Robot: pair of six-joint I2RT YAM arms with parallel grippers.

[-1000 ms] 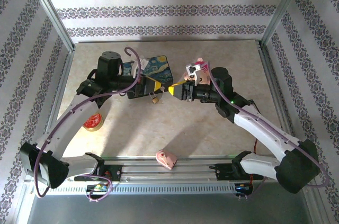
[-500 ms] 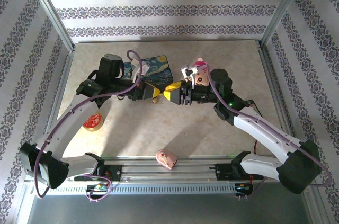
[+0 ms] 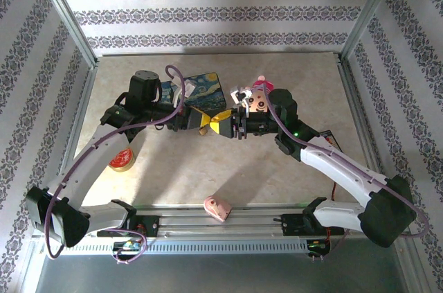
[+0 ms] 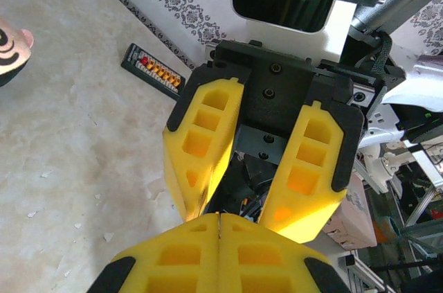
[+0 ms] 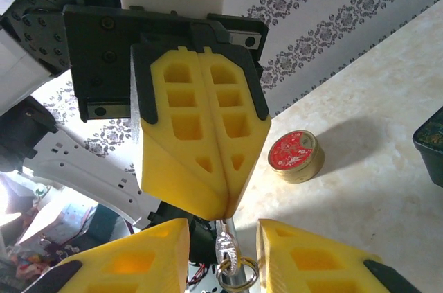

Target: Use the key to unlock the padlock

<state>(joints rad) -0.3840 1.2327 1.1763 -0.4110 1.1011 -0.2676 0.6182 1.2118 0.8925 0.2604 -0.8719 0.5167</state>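
Pinching the key (image 3: 203,131), left fingers (image 5: 201,134) are closed tight. Its silvery toothed bit w/ ring hangs just below their tips, between the part-open, empty right fingers (image 5: 311,258). Lock not yet opened.

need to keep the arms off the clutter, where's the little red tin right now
The red tin sits on the table at the left of the top view, right beside the left arm and nearer the arms' bases than the painted box.
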